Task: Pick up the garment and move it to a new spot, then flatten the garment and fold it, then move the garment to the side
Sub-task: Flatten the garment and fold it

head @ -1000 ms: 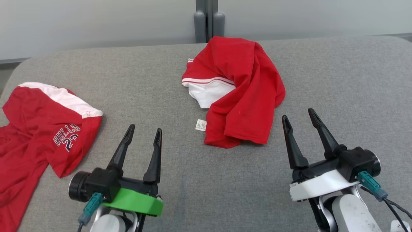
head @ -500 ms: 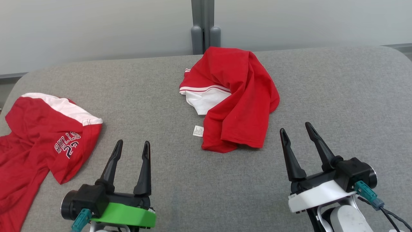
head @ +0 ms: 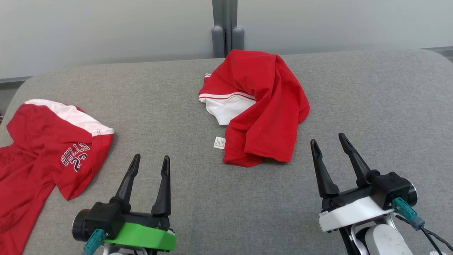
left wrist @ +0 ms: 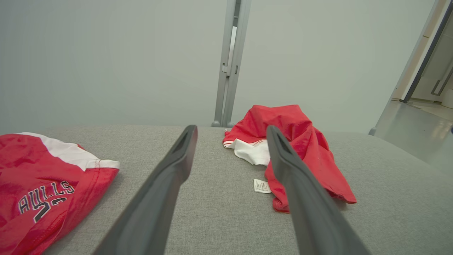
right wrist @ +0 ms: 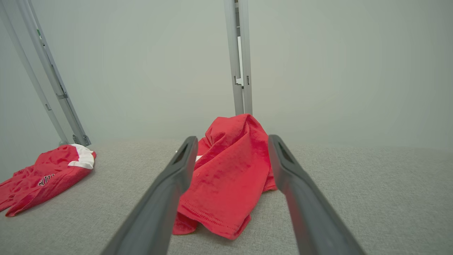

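The garment (head: 265, 106) is a crumpled red shirt with a white panel and a small white tag, lying at the middle back of the grey padded table (head: 371, 99). It also lies ahead in the left wrist view (left wrist: 308, 141) and the right wrist view (right wrist: 226, 173). My left gripper (head: 151, 157) hovers open over bare cloth, to the garment's near left, with nothing between its fingers (left wrist: 170, 177). My right gripper (head: 327, 139) stands open just right of the garment's near hem, and its fingers (right wrist: 166, 198) frame the heap without touching it.
A second red jersey (head: 53, 141) with a white stripe and printed lettering sprawls over the table's left edge, also seen from the wrists (left wrist: 42, 184) (right wrist: 46, 173). A grey post (head: 228, 28) rises behind the far edge against a pale wall.
The head camera has shifted, so the whole picture sits a little lower. Both grippers stay open and keep about the same places relative to the garment.
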